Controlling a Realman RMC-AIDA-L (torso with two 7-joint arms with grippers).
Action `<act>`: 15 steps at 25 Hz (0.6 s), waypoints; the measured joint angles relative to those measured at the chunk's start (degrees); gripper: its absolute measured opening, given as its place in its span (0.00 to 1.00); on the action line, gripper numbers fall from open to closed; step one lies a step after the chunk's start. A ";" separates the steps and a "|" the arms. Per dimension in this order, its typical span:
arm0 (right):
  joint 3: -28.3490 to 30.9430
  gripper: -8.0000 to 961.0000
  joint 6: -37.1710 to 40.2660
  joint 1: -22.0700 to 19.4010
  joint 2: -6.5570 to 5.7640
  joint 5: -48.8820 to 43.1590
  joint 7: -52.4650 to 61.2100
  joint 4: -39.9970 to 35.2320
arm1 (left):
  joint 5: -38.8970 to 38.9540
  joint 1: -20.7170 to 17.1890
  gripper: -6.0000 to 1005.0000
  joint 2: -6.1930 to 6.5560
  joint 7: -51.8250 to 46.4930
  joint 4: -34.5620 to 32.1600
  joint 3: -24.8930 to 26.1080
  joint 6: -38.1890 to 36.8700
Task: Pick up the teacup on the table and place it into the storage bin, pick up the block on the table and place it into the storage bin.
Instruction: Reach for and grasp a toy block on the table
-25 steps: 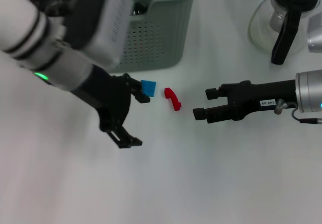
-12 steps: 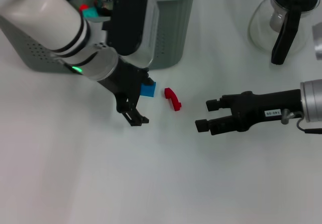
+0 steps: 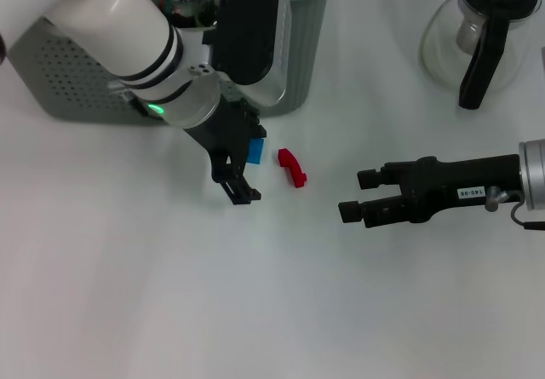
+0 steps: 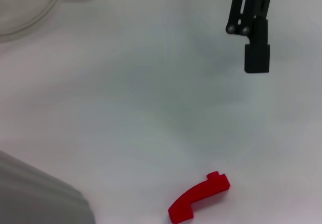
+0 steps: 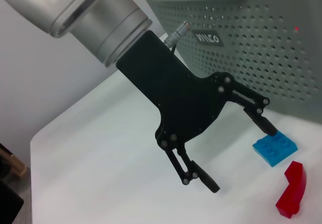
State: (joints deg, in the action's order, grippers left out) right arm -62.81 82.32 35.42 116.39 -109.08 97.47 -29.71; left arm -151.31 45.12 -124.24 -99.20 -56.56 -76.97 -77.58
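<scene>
Jaws of the left gripper (image 3: 244,168) stand wide apart above the white table (image 3: 170,294), holding nothing. In the right wrist view one fingertip (image 5: 267,127) sits at the edge of the blue block (image 5: 274,148), touching or just above it; the other finger (image 5: 205,180) hangs clear over bare table. The block, a studded brick, lies flat on the table just in front of the storage bin (image 3: 85,72), partly hidden behind the left gripper in the head view. One red curved piece (image 3: 292,167) lies just beside the block, toward the robot's right, apart from it.

The right gripper (image 3: 359,195) hovers low over the table well to the right of the red piece, its two fingers parted and empty, pointing toward the left gripper. A small white label on its body carries dark characters too small to read with certainty.

The storage bin, one grey-green perforated basket, stands behind the left arm. A small black label (image 5: 210,36) on its wall bears white lettering; the wording is not legible. Items lie inside the bin but cannot be identified.

One clear glass pitcher (image 3: 477,30) with a black handle stands at the far right of the table, well apart from both grippers. Count on the table surface: one blue block, one red piece, one pitcher, one bin.
</scene>
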 joint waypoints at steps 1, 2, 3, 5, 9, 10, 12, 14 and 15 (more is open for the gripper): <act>0.16 0.94 0.02 -0.02 -0.01 -0.02 -0.03 -0.01 | -0.07 0.20 0.91 0.00 -0.36 0.27 0.00 0.24; 0.27 0.94 0.04 -0.04 -0.01 -0.03 -0.10 -0.01 | -0.22 0.63 0.91 0.01 -1.47 0.82 -0.11 1.03; 0.37 0.94 0.04 -0.07 -0.02 -0.03 -0.19 -0.01 | -0.22 0.63 0.91 0.01 -1.47 0.82 -0.11 1.03; 0.44 0.94 -0.10 -0.08 -0.03 -0.04 -0.32 0.03 | -0.51 1.01 0.91 0.04 -2.84 1.35 -0.20 1.96; 0.45 0.94 -0.26 -0.09 -0.02 -0.07 -0.43 0.03 | -1.51 2.02 0.90 0.01 -4.73 2.92 -0.26 2.71; 0.45 0.94 -0.29 -0.09 -0.03 -0.07 -0.45 0.02 | -1.62 2.23 0.90 0.00 -4.87 3.37 -0.36 2.86; 0.45 0.94 -0.32 -0.09 -0.04 -0.08 -0.49 0.01 | -1.77 2.44 0.90 -0.01 -5.12 4.01 -0.48 3.20; 0.37 0.94 -0.34 -0.09 -0.20 -0.08 -0.50 0.20 | -1.88 2.72 0.90 0.03 -5.40 4.70 -0.56 3.98; 0.37 0.94 -0.34 -0.09 -0.20 -0.08 -0.50 0.20 | -1.88 2.72 0.90 0.03 -5.40 4.70 -0.56 3.98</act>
State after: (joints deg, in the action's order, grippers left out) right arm -62.45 81.98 35.33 116.19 -109.16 96.97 -29.51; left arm -153.19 47.84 -124.22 -104.60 -51.86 -77.53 -73.60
